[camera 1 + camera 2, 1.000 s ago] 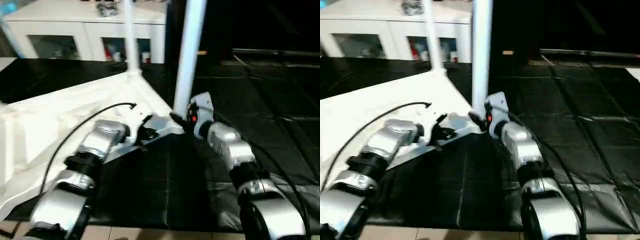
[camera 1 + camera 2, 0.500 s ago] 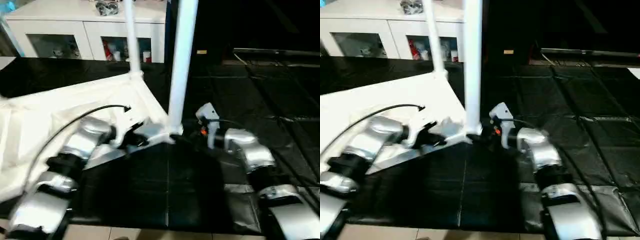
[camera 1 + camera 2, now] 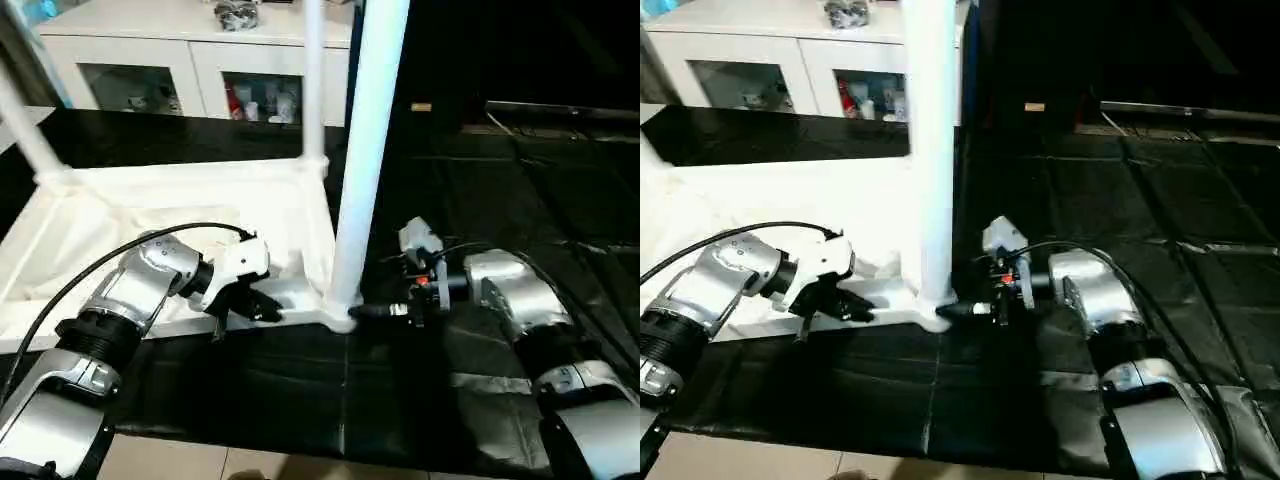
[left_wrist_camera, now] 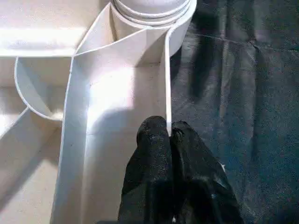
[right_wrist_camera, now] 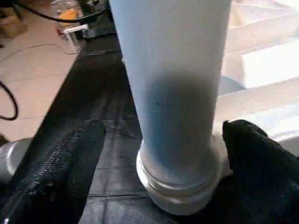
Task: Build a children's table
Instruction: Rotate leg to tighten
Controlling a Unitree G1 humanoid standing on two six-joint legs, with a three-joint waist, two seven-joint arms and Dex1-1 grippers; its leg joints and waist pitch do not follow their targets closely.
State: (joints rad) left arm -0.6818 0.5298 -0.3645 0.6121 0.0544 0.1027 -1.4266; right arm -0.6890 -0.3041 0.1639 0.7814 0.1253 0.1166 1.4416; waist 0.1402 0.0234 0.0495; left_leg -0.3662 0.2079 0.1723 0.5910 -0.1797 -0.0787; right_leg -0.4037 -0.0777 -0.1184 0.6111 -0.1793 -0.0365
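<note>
- Black floor mat [image 3: 520,200] under everything, white glass-door cabinet [image 3: 200,70] at the back; the head view has shifted over the last second, so some of the apparent motion is camera.
- Tabletop [image 3: 150,220] lies upside down on the mat, ribbed underside up. It now sits squarer to the robot than a second ago, when it ran off at a slant; part of that may be the camera.
- Near leg [image 3: 365,150] stands upright in the near corner socket [image 3: 335,305]; two more legs stand in the far corners [image 3: 313,80] and [image 3: 22,130].
- Right gripper [image 5: 161,154] was hard against the near leg's base a second ago. It has since backed off and turned, and its jaws are now spread wide, one finger on either side of the leg's base, not clamped.
- Left gripper [image 4: 169,135] has jaws together, pinching the thin side wall of the tabletop just left of that socket.
- My read: near leg looks seated and is standing on its own after release. Fourth corner isn't clearly visible, so can't tell if its leg is in.
</note>
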